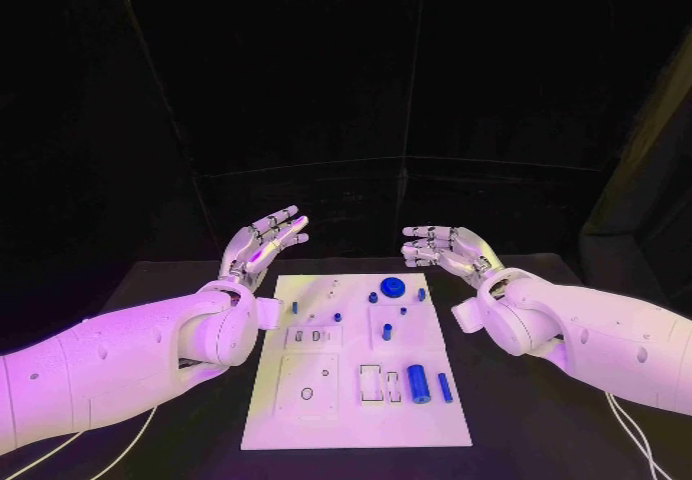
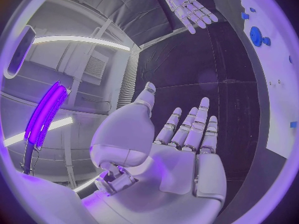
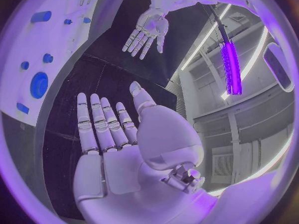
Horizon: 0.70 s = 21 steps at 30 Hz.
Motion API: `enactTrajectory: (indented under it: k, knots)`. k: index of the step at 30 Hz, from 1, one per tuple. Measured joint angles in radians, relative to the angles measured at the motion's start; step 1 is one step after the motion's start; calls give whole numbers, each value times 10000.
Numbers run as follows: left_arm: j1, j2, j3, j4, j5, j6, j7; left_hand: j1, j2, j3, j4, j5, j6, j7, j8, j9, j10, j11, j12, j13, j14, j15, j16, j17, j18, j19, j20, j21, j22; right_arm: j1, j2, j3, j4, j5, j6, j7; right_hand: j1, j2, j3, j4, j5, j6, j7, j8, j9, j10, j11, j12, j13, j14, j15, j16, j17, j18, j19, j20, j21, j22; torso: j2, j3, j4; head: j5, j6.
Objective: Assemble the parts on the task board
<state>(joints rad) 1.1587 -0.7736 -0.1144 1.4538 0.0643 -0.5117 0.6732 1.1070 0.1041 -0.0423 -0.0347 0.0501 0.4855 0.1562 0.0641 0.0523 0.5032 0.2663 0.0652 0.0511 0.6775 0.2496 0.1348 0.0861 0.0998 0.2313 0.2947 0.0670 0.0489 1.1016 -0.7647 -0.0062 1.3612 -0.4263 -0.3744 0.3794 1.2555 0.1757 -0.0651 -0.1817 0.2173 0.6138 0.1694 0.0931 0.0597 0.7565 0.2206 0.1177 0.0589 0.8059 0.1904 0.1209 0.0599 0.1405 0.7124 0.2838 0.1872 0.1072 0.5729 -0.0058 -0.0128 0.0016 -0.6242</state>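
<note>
While both hands, left (image 1: 261, 246) and right (image 1: 450, 250), hover fingers apart, smooth, seemingly plastic blue cylinders (image 1: 417, 384) dot the flat task board (image 1: 346, 425).

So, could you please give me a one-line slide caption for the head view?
Both hands, left and right, raised open above the task board with blue parts unassembled.
</note>
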Motion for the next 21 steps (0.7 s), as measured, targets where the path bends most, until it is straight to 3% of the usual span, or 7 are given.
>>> enactTrajectory:
  k: [2,4,7,9,10,14,21]
  knots:
    - [0,-34,0,11,12,85,6,113,71,40,-94,0,736,62,153,77,1027,-68,192,87,458,-136,225,61,166,669,-9,281,151,9,-3,0,-12,-412,-2,-24,151,1,69,-180,-20,639,99,75,29,523,-77,50,10,536,-92,14,5,153,326,-39,176,50,49,1,2,-1,6]
    - [0,-74,0,27,14,201,10,158,73,58,-147,0,1273,142,248,109,1821,-121,328,127,822,-233,378,98,239,1280,-18,552,290,45,-31,0,-35,-919,-3,-79,231,25,131,-355,-20,1179,186,78,30,972,-157,50,10,1001,-188,68,5,153,615,-105,336,93,102,4,12,-8,3]
    - [1,-146,0,63,-19,383,15,358,149,124,-353,0,2598,306,458,177,3135,-320,558,163,1947,-545,732,184,645,3633,-35,1589,770,152,-58,6,-88,-1664,5,-190,319,-18,215,-604,-66,1831,298,142,42,1551,-266,51,9,1598,-325,68,16,153,1002,-194,561,152,184,11,52,-26,21]
    - [2,-204,0,114,-76,500,18,364,155,156,-458,0,3479,470,580,213,3681,-441,656,163,2577,-714,847,186,655,4442,-79,1947,879,243,-57,8,-121,-2140,30,-281,385,22,307,-718,-66,2213,393,142,43,1887,-336,50,9,1958,-405,68,16,309,1235,-264,691,190,238,17,81,-36,43]
    - [7,-239,0,145,-119,565,19,367,158,158,-513,0,3684,546,601,214,3858,-484,664,163,2800,-780,853,186,780,4709,-105,2057,900,298,-55,10,-141,-2400,51,-336,392,14,328,-770,-66,2360,433,142,43,2035,-360,50,9,2095,-438,68,16,309,1304,-306,755,203,265,19,94,-38,51]
    - [43,-445,0,333,-359,841,23,466,166,211,-705,0,4129,700,602,187,4442,-664,779,162,3514,-978,859,185,788,5364,-257,2249,899,584,9,15,-252,-3679,173,-685,502,-95,442,-909,-66,2886,532,142,54,2567,-482,-52,18,2635,-591,68,22,308,1663,-446,1028,289,406,24,152,-66,79]
    - [155,-803,5,842,-818,1313,30,588,288,366,-876,0,4546,745,602,170,5198,-929,858,194,4309,-1244,900,305,786,5997,-510,2316,789,1160,370,38,-501,-6328,752,-1784,647,-240,638,-1061,-65,3607,365,142,63,3483,-738,-214,31,3590,-912,8,25,308,2393,-820,1835,650,655,-12,266,-225,52]
